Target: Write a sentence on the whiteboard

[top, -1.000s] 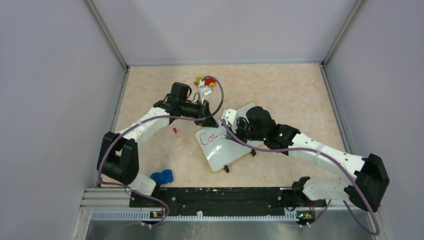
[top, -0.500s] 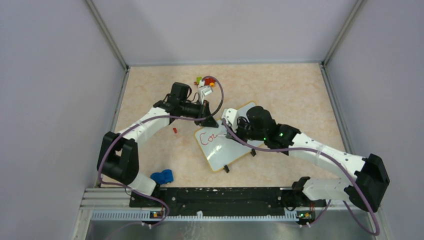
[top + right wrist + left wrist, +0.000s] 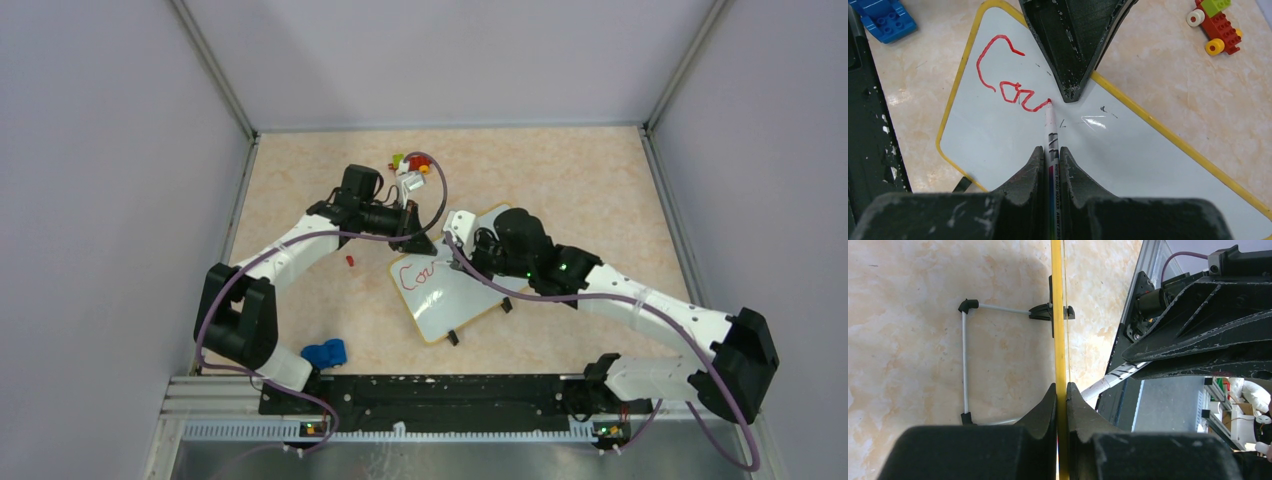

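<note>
Left fingers (image 3: 1040,412) pinch whiteboard (image 3: 1128,150) rim | right fingers (image 3: 1028,175) pinch marker (image 3: 1050,125), tip beside left fingers | toy car (image 3: 1215,25) near

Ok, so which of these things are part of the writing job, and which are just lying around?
In use: whiteboard, red writing, marker in the right end effector, left end effector clamping the whiteboard's rim.

Lying about: blue brick, toy brick car, small red piece beside the whiteboard.
</note>
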### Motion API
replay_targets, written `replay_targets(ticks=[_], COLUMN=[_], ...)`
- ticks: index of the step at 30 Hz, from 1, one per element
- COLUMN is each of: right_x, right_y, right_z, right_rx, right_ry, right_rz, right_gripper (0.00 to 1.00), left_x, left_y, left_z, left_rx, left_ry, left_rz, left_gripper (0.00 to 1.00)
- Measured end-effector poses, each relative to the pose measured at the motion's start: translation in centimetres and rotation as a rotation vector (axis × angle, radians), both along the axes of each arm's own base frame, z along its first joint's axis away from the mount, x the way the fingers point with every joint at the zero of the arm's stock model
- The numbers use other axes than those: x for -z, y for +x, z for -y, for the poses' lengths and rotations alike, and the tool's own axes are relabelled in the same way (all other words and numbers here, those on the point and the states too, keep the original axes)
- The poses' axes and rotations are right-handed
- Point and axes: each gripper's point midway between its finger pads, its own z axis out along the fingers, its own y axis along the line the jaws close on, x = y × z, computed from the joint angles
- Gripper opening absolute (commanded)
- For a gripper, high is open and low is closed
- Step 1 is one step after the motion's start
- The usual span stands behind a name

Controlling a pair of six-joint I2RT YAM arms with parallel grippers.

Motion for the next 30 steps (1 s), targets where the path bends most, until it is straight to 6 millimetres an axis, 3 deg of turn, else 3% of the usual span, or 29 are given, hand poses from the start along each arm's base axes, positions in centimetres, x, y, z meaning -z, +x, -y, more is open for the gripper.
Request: replay_targets(ticks=[30], right_x=[1.8], right_y=[-1.4], right_z=[1.1], right_rx=[-0.044], right_ry=[-0.065], right_rz=[-0.048], right_gripper=[0.00], left_x=[0.0], left_y=[0.0], left_z=[0.0], left_rx=[0.007], left_ry=[0.004], left_rz=[0.004], left_gripper=[0.00])
